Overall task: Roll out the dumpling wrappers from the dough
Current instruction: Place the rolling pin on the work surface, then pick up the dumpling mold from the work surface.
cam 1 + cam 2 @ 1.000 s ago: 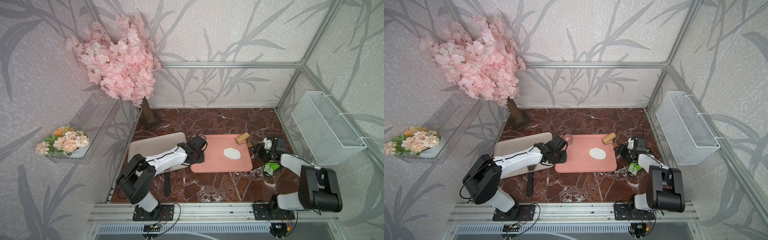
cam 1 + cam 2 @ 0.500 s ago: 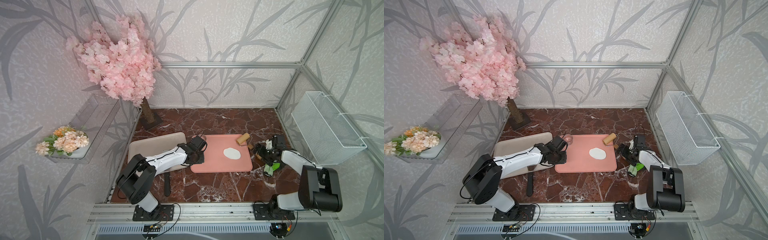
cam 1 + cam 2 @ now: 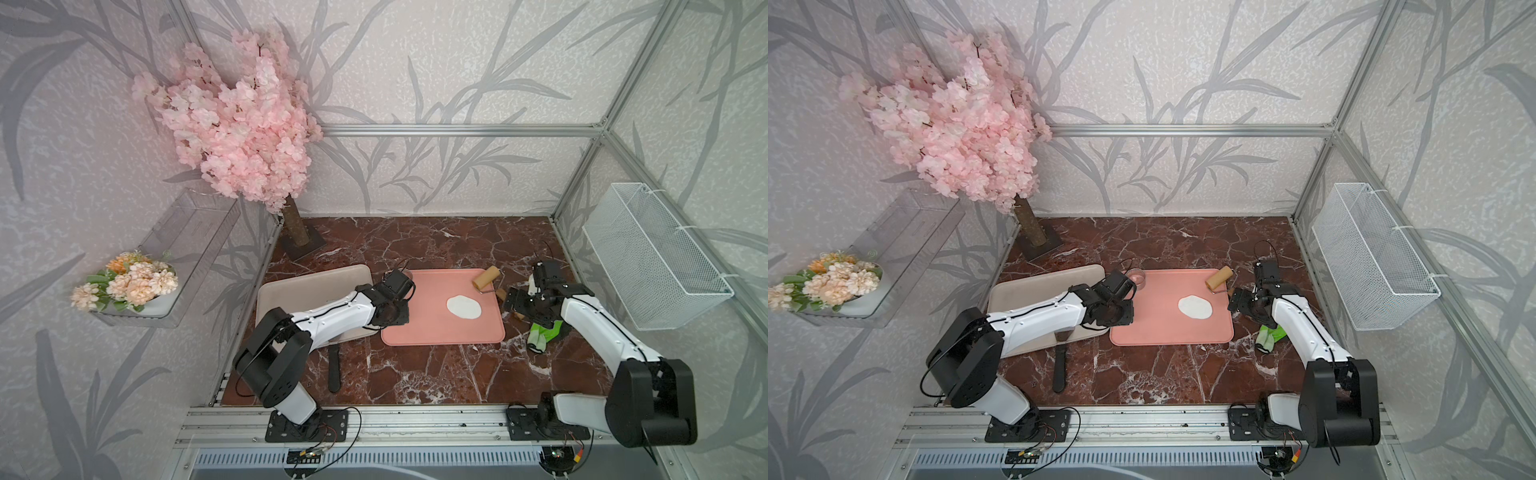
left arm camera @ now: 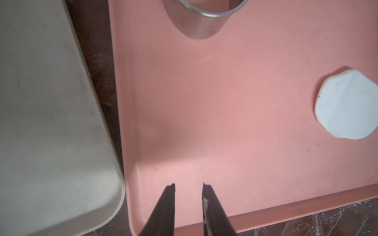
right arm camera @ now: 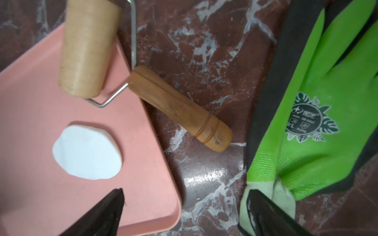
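The dough (image 3: 464, 306) (image 3: 1195, 307) is a thin, irregular white sheet lying right of centre on the pink tray (image 3: 436, 332) (image 4: 225, 122). It also shows in the wrist views as dough (image 4: 347, 104) (image 5: 88, 152). No dumpling wrappers are in view. The wooden roller (image 3: 487, 280) (image 5: 88, 49) rests on the tray's far right corner, its handle (image 5: 180, 108) on the marble. My right gripper (image 5: 185, 192) (image 3: 515, 305) is open wide and empty, short of the handle. My left gripper (image 4: 188, 185) (image 3: 395, 316) hovers over the tray's near left corner, narrowly open and empty.
A cup (image 4: 204, 20) (image 3: 1136, 277) stands in the tray's far left corner. A beige board (image 3: 307, 291) lies left of the tray under my left arm. A green glove (image 5: 317, 102) (image 3: 544, 334) lies by my right gripper. A black-handled tool (image 3: 333, 370) lies near the front.
My right gripper's jaws have spread wider beside the roller's handle and the wrist has shifted slightly. The roller, the dough and my left arm have stayed put.
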Available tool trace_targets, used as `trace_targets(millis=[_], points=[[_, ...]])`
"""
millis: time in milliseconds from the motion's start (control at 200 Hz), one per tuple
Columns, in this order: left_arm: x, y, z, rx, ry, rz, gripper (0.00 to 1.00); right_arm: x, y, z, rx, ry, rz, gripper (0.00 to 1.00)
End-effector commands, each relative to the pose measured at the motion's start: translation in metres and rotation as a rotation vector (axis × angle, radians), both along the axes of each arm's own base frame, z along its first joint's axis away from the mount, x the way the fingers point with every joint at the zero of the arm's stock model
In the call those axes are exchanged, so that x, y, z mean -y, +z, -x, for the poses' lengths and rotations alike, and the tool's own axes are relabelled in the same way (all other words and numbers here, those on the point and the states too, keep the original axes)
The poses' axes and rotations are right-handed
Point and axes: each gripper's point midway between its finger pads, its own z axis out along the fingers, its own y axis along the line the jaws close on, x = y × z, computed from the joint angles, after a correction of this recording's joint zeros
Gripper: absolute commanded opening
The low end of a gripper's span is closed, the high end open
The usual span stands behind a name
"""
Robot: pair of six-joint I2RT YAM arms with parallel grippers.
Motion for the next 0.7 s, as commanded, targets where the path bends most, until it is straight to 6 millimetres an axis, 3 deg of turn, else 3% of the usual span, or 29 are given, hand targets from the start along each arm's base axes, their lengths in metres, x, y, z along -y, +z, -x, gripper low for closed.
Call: trace_targets(millis=[0,245,335,445,515,695], points=[[-0.016,0.030,-0.012,0.070,0.032,-0.022,0.27,-0.021,0.040,-0.015,0.070,0.071,0.032,0.89],[-0.056,0.043,-0.019,0.101,0.133,-0.029,0.26,-0.118,0.066,-0.059,0.043,0.310,-0.025,0.57],[-0.068,0.041,-0.016,0.103,0.163,-0.035,0.26,-0.149,0.070,-0.076,0.027,0.373,-0.011,0.53],[-0.083,0.034,-0.011,0.087,0.211,-0.045,0.26,-0.186,0.057,-0.092,-0.041,0.437,-0.001,0.50],[-0.088,0.032,-0.011,0.086,0.230,-0.029,0.26,-0.209,0.050,-0.100,-0.069,0.473,-0.010,0.41],[-0.095,0.030,-0.011,0.086,0.244,-0.005,0.26,-0.246,0.030,-0.116,-0.125,0.499,-0.028,0.38]])
